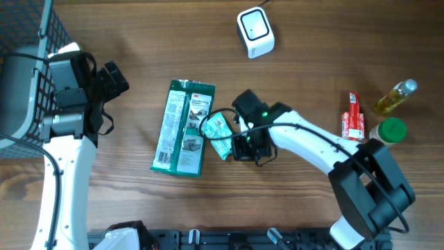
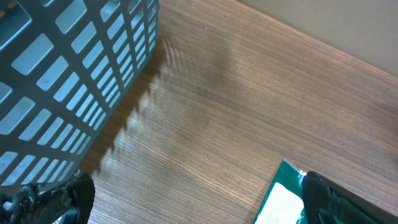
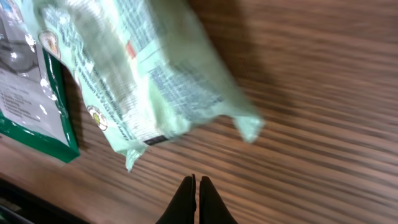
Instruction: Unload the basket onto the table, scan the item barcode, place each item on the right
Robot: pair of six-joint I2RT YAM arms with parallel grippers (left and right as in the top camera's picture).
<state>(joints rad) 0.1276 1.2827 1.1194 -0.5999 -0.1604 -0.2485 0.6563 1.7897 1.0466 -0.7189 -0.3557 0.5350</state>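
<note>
A small pale green packet (image 1: 217, 131) lies on the wooden table, its left end resting on a larger dark green flat package (image 1: 184, 127). My right gripper (image 1: 239, 148) sits just right of the packet, low over the table. In the right wrist view the gripper (image 3: 196, 182) is shut with nothing between its fingers, and the packet (image 3: 140, 74) fills the upper left, a little beyond the tips. A white scanner (image 1: 255, 32) stands at the far middle. My left gripper (image 1: 111, 78) is open at the far left; its wrist view shows the gripper (image 2: 199, 205) over bare wood beside a corner of the green package (image 2: 280, 202).
A grey mesh basket (image 1: 24, 62) stands at the left edge, close behind the left arm, and its wall (image 2: 68, 74) fills the upper left of the left wrist view. At the right are a red tube (image 1: 354, 117), an oil bottle (image 1: 395, 96) and a green-capped jar (image 1: 392, 130).
</note>
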